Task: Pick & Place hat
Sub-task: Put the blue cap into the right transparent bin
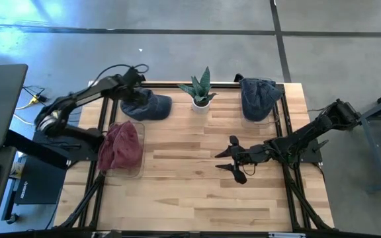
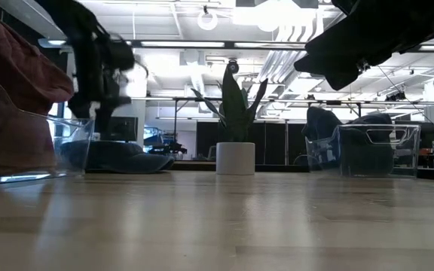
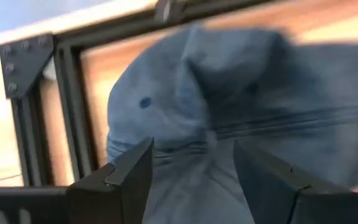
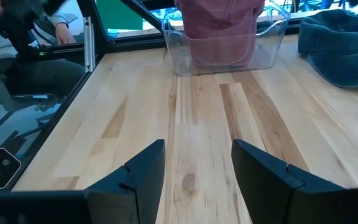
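My left pincer (image 1: 137, 84) hangs over the blue hat (image 1: 145, 106) at the counter's (image 1: 197, 192) far left edge, its fingers (image 3: 126, 180) parted astride the crown and gripping nothing. To do this step well (my judgement): lower squarely, gather a thick fold, then close. My right pincer (image 1: 233, 158) waits open near the counter's middle

Three hats, two bins, one plant, two arms

On the pale wooden table (image 1: 197, 165) I count two blue denim hats, one lying loose (image 1: 145, 104) and one in a clear plastic bin (image 1: 259, 99), one dark red hat (image 1: 121, 147) in a second clear bin (image 1: 139, 135), and a single spiky green plant in a white pot (image 1: 201, 92).
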Controlling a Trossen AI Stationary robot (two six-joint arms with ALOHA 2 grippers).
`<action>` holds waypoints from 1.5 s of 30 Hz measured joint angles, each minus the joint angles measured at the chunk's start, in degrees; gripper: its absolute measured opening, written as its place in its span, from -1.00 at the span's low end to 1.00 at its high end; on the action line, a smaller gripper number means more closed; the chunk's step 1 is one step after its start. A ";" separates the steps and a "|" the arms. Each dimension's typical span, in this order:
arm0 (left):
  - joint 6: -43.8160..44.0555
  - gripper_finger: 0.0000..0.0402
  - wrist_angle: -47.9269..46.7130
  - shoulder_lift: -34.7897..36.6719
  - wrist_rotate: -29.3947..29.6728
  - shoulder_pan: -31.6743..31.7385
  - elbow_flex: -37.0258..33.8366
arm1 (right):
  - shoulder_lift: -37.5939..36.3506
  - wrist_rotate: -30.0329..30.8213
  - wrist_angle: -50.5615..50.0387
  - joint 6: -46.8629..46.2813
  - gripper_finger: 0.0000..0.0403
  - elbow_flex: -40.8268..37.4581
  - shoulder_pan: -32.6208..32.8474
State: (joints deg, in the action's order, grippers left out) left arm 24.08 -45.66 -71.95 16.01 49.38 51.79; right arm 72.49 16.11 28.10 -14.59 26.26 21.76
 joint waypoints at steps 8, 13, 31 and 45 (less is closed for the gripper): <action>-3.73 -0.16 3.19 -15.58 2.10 0.97 -0.02 | 0.00 -0.03 0.00 0.02 -0.10 0.00 0.02; -7.23 -0.59 6.93 -19.47 2.28 0.86 -0.02 | 0.00 -0.07 -0.03 0.02 -0.10 0.00 0.02; -11.50 -1.00 7.45 8.59 -1.97 -12.33 -0.04 | 0.00 -3.67 -2.12 -3.39 -0.10 0.00 0.02; -3.16 -1.00 29.41 22.16 -30.66 -33.79 0.04 | -6.35 -15.53 0.42 -7.57 -0.10 0.00 3.43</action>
State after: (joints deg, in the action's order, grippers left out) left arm 20.92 -16.26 -49.79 -14.65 15.59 51.83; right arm 66.14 0.58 28.52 -22.15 26.26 25.18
